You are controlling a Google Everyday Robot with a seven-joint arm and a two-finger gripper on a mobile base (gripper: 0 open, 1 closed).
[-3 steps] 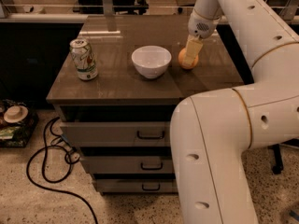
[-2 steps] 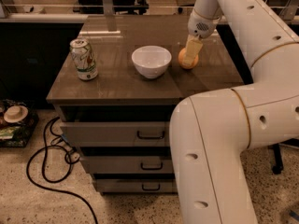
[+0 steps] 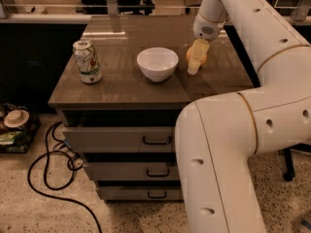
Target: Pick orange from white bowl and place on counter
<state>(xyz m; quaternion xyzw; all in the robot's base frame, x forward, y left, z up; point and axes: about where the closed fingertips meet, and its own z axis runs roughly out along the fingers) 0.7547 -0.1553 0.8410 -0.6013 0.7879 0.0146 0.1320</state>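
1. Orange (image 3: 189,55), camera view (the only view): it is out of the white bowl (image 3: 157,64) and sits low at the counter (image 3: 126,89), just to the bowl's right and apart from it. You see only slivers of it on either side of the pincer (image 3: 195,62), which stands directly in front of it.
2. Pincer: it points down with its tip at counter level, against the fruit. It is open and has let go of the orange.
3. White bowl: it stands upright near the middle of the counter, and its inside shows plain white with nothing in it.
4. Progress, as a judgement: the lift from the bowl is done and the orange is at its place on the counter. What is left is drawing the pincer clear.
5. Look of the fruit: small, round, dull orange skin, and lower than the bowl's rim. No damage is visible on the parts that show.
6. Other items: a green-and-white can (image 3: 87,61) stands upright at the counter's left side, well apart from the bowl.
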